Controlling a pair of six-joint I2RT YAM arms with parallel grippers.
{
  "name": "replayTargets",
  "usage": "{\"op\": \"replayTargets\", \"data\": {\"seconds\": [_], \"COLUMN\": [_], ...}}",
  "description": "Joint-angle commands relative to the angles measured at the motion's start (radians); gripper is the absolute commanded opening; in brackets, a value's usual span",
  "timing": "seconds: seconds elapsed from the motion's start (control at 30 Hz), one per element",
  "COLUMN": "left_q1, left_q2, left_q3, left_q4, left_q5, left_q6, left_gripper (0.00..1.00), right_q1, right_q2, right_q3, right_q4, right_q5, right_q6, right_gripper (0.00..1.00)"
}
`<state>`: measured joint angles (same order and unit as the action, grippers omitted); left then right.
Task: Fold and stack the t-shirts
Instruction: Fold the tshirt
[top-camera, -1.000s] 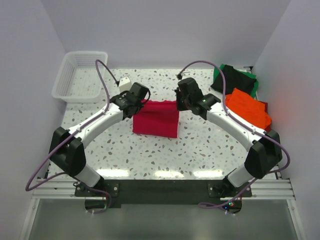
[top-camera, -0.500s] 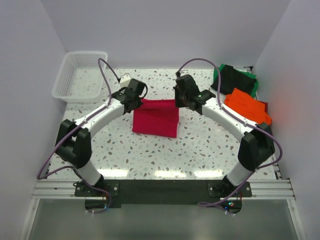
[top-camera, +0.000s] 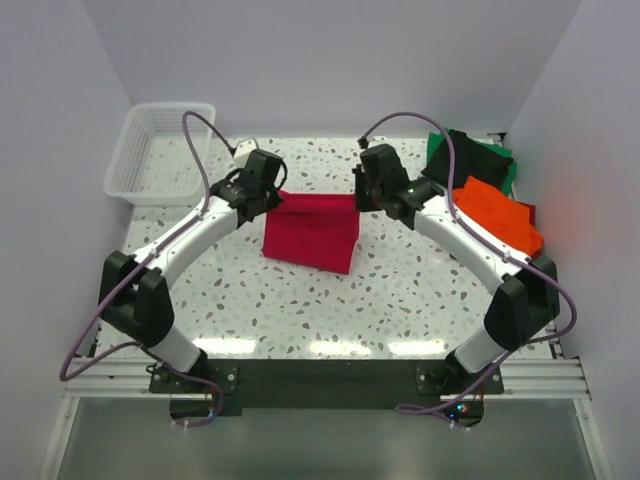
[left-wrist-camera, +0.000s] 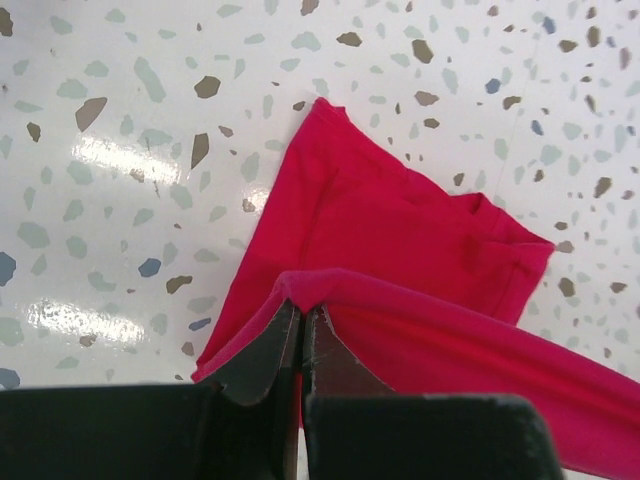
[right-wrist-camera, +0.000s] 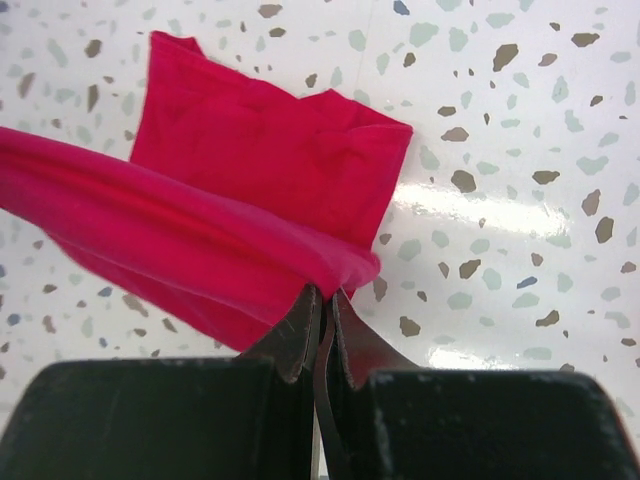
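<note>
Holding the crimson-pink t-shirt (top-camera: 311, 232) by its far edge: left gripper (top-camera: 275, 196) pinches the left corner, right gripper (top-camera: 361, 197) the right corner. Both jaw pairs are clenched tight, a fold of cloth caught at the very tips in each wrist view (left gripper (left-wrist-camera: 300, 322), right gripper (right-wrist-camera: 325, 298)); nothing else is touched. The held edge runs left to right between the two tools, raised off the table (top-camera: 400, 290) and roughly straight. The rest of the shirt falls away from that edge toward the arm bases, its lower part lying flat on the table, already doubled to a compact rectangle. So the shirt's long axis across the grip is left-right, and the free cloth lies on the near side of both tools. Judgement: the next move turns on carrying this edge together, level, without one side leading. The orange shirt (top-camera: 497, 215) and black shirt (top-camera: 467, 157) sit well apart at far right, nearer the right arm.
</note>
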<state>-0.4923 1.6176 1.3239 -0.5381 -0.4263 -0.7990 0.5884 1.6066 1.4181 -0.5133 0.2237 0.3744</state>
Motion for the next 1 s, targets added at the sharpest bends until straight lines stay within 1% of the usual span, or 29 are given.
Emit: {"op": "replayTargets", "data": {"seconds": [0.0,0.2,0.27,0.43,0.57,0.6,0.77,0.97], "left_q1": [0.018,0.017,0.015,0.006,-0.006,-0.009,-0.014,-0.015], "left_q2": [-0.168,-0.311,-0.367,-0.47,-0.568,-0.585,-0.676,-0.682], "left_q3": [-0.032,-0.12,-0.143,-0.221,-0.316,-0.333,-0.442,-0.473], "left_q4": [-0.029,-0.108,-0.14,-0.221,-0.304,-0.319,-0.376,-0.401], "left_q5": [0.006,0.061,0.08,0.116,0.141,0.139,0.156,0.147], "left_q6": [0.023,0.026,0.024,0.02,-0.006,-0.02,-0.084,-0.12], "left_gripper": [0.0,0.0,0.0,0.0,0.0,0.0,0.0,0.0], "right_q1": [-0.007,0.017,0.054,0.155,0.243,0.254,0.301,0.321], "right_q2": [-0.146,-0.263,-0.296,-0.364,-0.422,-0.448,-0.499,-0.494], "right_q3": [-0.025,-0.119,-0.145,-0.248,-0.333,-0.367,-0.433,-0.476], "right_q4": [-0.037,-0.085,-0.102,-0.129,-0.139,-0.14,-0.136,-0.113], "right_q5": [-0.044,-0.179,-0.205,-0.218,-0.219,-0.222,-0.222,-0.222], "right_q6": [0.012,0.031,0.04,0.073,0.145,0.158,0.221,0.245], "right_gripper": [0.0,0.0,0.0,0.0,0.0,0.0,0.0,0.0]}}
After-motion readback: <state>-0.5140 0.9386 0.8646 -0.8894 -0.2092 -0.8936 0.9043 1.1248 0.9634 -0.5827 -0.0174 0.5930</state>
